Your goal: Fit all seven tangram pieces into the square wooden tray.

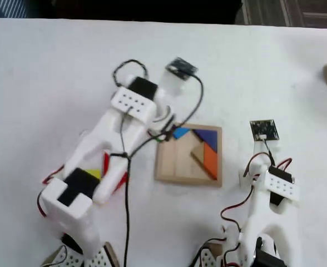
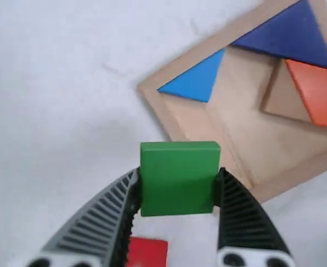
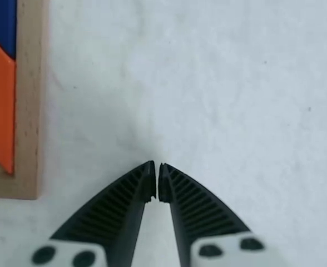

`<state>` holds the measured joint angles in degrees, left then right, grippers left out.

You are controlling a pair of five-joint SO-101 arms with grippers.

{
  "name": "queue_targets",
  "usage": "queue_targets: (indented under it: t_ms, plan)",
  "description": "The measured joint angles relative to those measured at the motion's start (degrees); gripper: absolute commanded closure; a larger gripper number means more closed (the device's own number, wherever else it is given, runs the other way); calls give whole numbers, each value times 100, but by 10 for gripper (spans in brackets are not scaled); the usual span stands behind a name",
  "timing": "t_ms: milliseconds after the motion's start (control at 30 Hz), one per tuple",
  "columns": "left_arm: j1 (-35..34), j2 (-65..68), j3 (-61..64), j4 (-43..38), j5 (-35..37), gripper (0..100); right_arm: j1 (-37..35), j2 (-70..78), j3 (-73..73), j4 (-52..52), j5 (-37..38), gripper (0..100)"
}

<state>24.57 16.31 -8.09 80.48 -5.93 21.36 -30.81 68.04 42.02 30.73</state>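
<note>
Left claw (image 2: 177, 192) grips green square (image 2: 178, 177) beside tray (image 2: 152, 95)

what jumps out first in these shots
The green square piece clamped in the left gripper, by the wooden tray. The tray holds a dark blue triangle, a light blue triangle and an orange piece; the right gripper is shut over the table beside it.

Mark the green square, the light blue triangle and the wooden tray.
green square (image 2: 178, 177): left wrist view, middle of its top face.
light blue triangle (image 2: 197, 80): left wrist view, centre of its face.
wooden tray (image 2: 155, 108): left wrist view, bare rim beside the triangle.
</note>
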Motion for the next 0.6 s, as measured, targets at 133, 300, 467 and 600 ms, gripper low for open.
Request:
queue_targets:
  t_ms: [133, 300, 467, 600]
  plan:
    - [448, 0, 123, -369, 0, 966, 0, 0, 0, 0, 0, 980]
    - [712, 0, 686, -1143, 0, 965, 0, 0, 0, 0, 0, 980]
    - [712, 0, 1248, -1890, 0, 965, 0, 0, 0, 0, 0, 980]
    - [712, 0, 1477, -2251, 0, 964, 0, 0, 0, 0, 0, 980]
